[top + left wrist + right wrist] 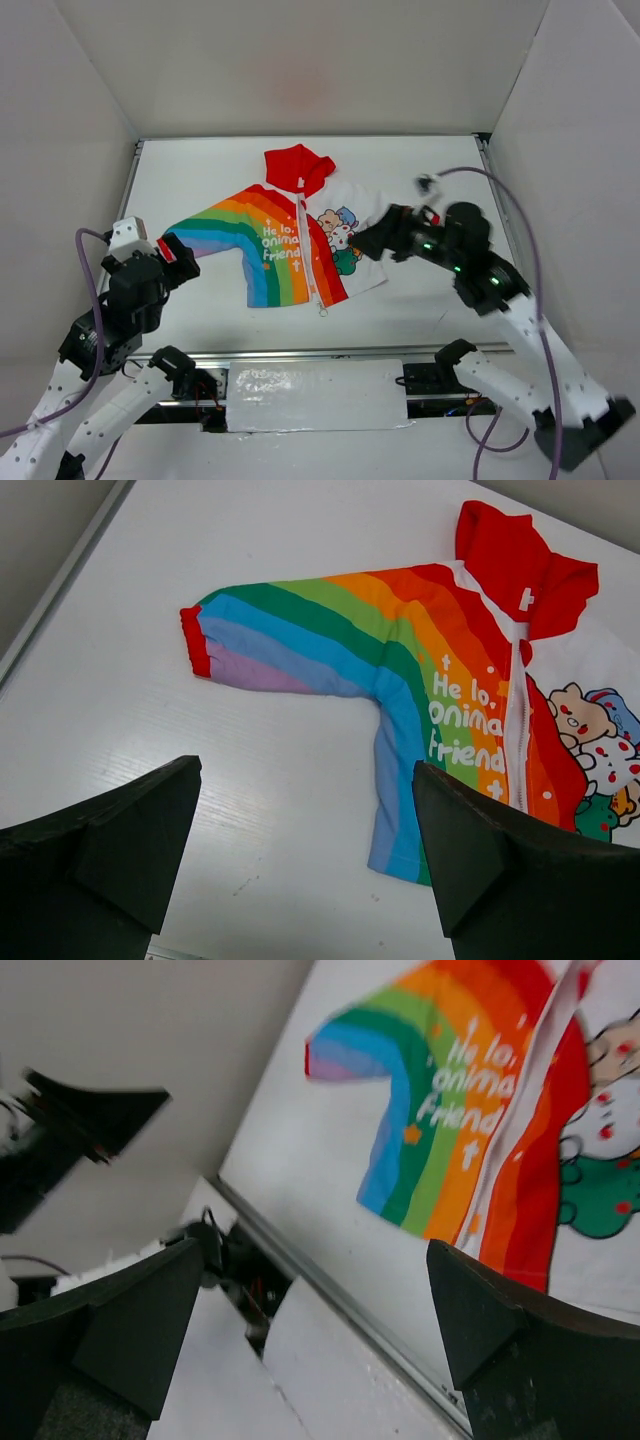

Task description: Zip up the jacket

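The jacket (pixel 290 245) lies flat mid-table, red hood (pixel 297 166) at the far end. Its rainbow half with white lettering is on the left, its white cartoon half (pixel 345 235) on the right. The white zipper (pixel 306 250) runs down the front to the hem. My left gripper (pixel 180 265) is open and empty, just near of the red left cuff (pixel 168 246). In the left wrist view (pixel 305 770) bare table lies between its jaws, the jacket (pixel 420 660) beyond. My right gripper (pixel 368 245) is open and empty, hovering over the jacket's right edge and hiding that sleeve. It also shows in the right wrist view (pixel 315 1250).
White walls (pixel 90 90) enclose the table on three sides. A metal rail (pixel 300 354) runs along the near edge, also in the right wrist view (pixel 330 1290). A white plate (pixel 315 395) sits between the arm bases. A purple cable (pixel 500 195) loops over the right arm.
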`<state>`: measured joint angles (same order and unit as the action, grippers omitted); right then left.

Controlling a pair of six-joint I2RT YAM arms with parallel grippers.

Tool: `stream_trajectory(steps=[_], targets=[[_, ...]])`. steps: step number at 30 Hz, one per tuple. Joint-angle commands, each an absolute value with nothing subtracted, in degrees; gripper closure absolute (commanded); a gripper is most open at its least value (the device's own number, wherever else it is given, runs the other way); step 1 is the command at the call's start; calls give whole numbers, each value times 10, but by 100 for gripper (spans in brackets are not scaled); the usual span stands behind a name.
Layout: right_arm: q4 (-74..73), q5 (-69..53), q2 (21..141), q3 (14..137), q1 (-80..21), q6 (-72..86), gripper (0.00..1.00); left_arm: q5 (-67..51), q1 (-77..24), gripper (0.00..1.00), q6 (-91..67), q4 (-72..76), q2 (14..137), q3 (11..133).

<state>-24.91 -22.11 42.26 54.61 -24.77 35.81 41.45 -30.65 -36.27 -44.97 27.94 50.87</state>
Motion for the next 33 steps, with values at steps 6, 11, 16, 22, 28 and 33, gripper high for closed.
stream_trajectory(steps=[6,11,16,22,28,33], targets=[[-100,-165,784,587,-415,396,7,322,-262,1,-324,-395,301,497],[-55,-163,955,618,-418,391,14,303,-260,1,-311,-385,305,491],[-77,-128,1034,682,-417,366,15,279,-256,1,-299,-378,319,492],[-95,-119,1098,733,-401,355,16,258,-253,1,-288,-370,325,490],[-92,-127,1128,746,-389,352,16,251,-253,0,-285,-367,323,489],[-91,-130,1140,747,-389,351,15,246,-253,1,-282,-366,326,489]])
